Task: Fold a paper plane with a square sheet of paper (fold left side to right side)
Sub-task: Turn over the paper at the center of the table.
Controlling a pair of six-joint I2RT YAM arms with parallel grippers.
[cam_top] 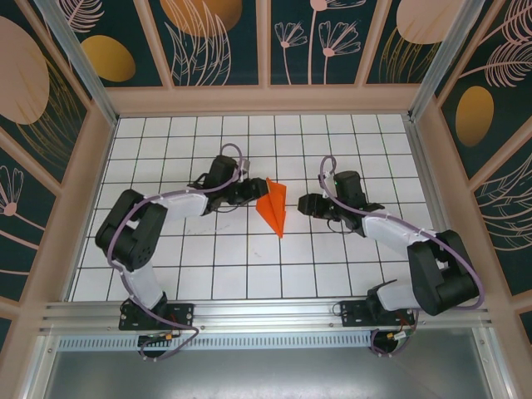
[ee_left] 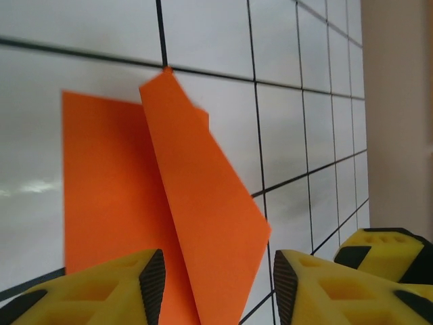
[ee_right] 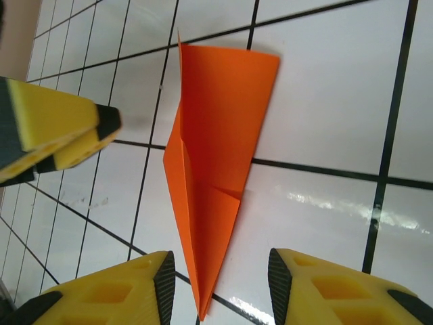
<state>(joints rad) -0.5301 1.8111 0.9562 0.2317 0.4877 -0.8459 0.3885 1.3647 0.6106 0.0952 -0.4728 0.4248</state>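
The square sheet of paper (cam_top: pixel 274 208) is bright orange and lies mid-table, folded into a narrow paper plane shape with its tip toward the near edge. My left gripper (cam_top: pixel 252 193) sits right at its left side, my right gripper (cam_top: pixel 304 204) a little off its right side. In the left wrist view one flap of the paper (ee_left: pixel 203 203) stands up, reaching down between the open jaws of the left gripper (ee_left: pixel 218 284) without being pinched. In the right wrist view a flap of the paper (ee_right: pixel 216 135) stands up along the fold, the paper's tip between the open jaws of the right gripper (ee_right: pixel 220 284). The left fingers (ee_right: pixel 74 125) show beyond it.
The white grid-tiled table (cam_top: pixel 208 266) is boxed in by a wooden frame, with the back wall (cam_top: pixel 266 100) and both side walls close. A metal rail (cam_top: pixel 266 316) carries the arm bases along the near edge.
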